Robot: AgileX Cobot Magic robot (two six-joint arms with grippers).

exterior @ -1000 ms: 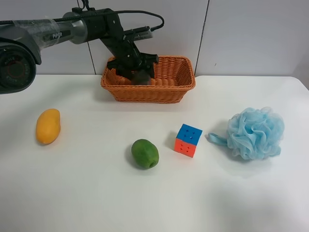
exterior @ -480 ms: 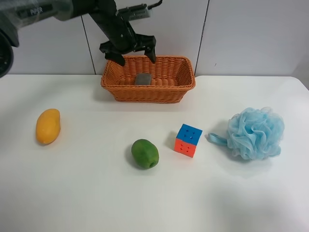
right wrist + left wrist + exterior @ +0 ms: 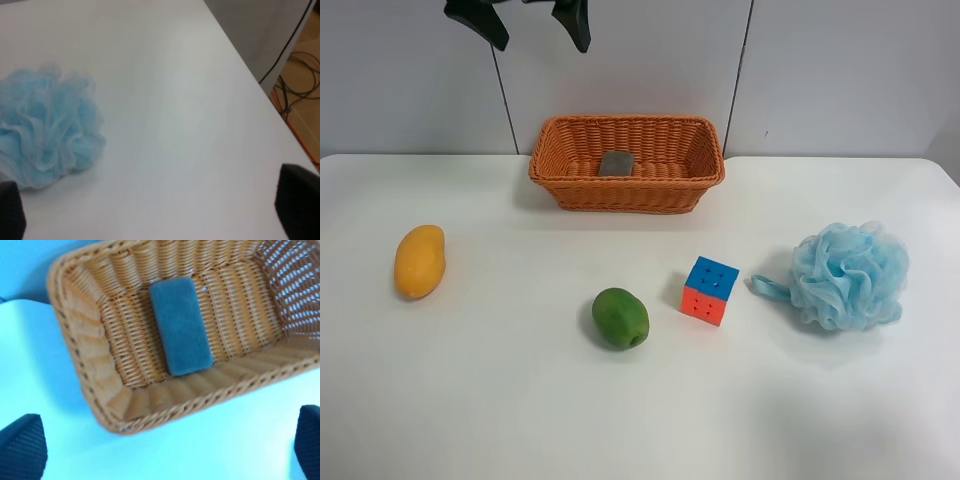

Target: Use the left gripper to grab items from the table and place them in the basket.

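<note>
My left gripper point(image 3: 532, 22) is open and empty, high above the basket's left end at the top of the exterior high view; its fingertips point(image 3: 20, 446) frame the left wrist view. The wicker basket point(image 3: 560, 180) stands at the back of the white table point(image 3: 470, 400). The grey block point(image 3: 617, 163) lies inside it, also in the left wrist view point(image 3: 180, 325). On the table lie the yellow mango point(image 3: 419, 261), the green fruit point(image 3: 620, 318), the puzzle cube point(image 3: 710, 290) and the light-blue pouf point(image 3: 848, 276). My right gripper point(image 3: 152, 212) is open beside the pouf point(image 3: 47, 125).
The table's edge point(image 3: 260, 85) runs close to my right gripper, with cables point(image 3: 300, 70) on the floor beyond it. A grey panelled wall point(image 3: 820, 70) stands behind the basket.
My left gripper let go of the grey block in the basket, opened, and rose up and to the left, almost out of the exterior high view. The block stays in the basket.
</note>
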